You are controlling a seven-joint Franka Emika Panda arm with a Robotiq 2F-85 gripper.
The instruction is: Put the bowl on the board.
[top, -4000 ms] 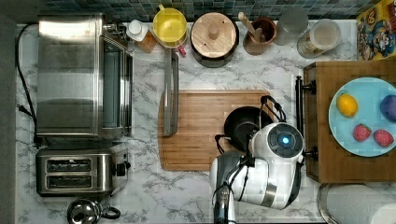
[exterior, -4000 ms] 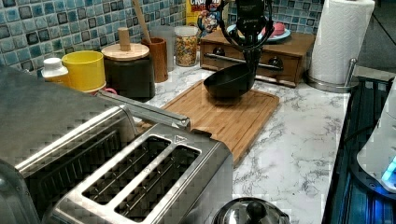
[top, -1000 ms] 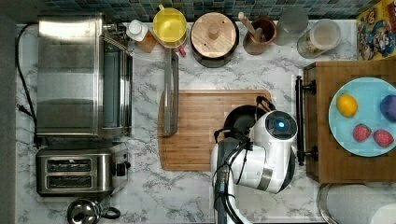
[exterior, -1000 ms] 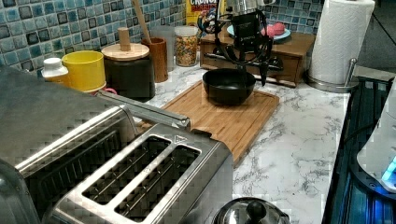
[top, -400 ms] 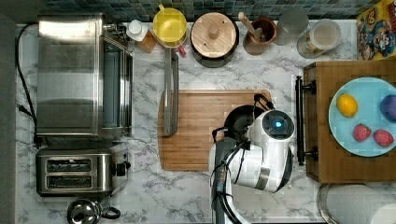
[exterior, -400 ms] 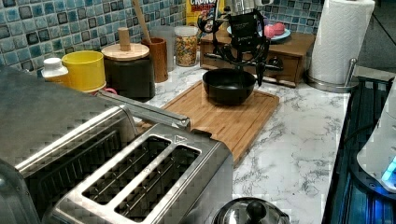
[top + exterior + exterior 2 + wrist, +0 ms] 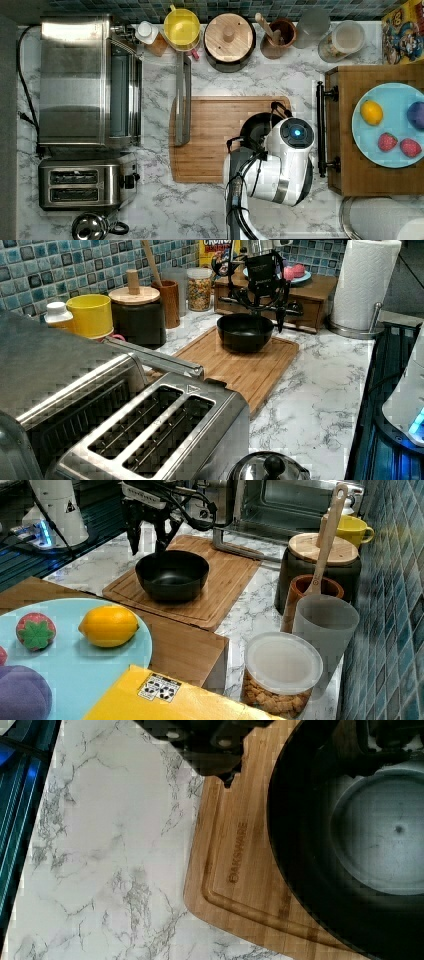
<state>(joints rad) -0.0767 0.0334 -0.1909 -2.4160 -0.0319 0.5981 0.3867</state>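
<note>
Right view: we find the bowl (image 7: 172, 574) seated at the board's (image 7: 227, 587) end, gripper (image 7: 146, 542) parted and empty above its rim; we judge only withdrawal remains

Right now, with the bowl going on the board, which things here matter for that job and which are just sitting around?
Part of the job:
- bowl, resting on the board
- board
- gripper, open, above the bowl's rim

Just sitting around:
- yellow cup
- black pot with wooden lid
- toaster
- toaster oven
- blue plate of fruit
- paper towel roll
</note>
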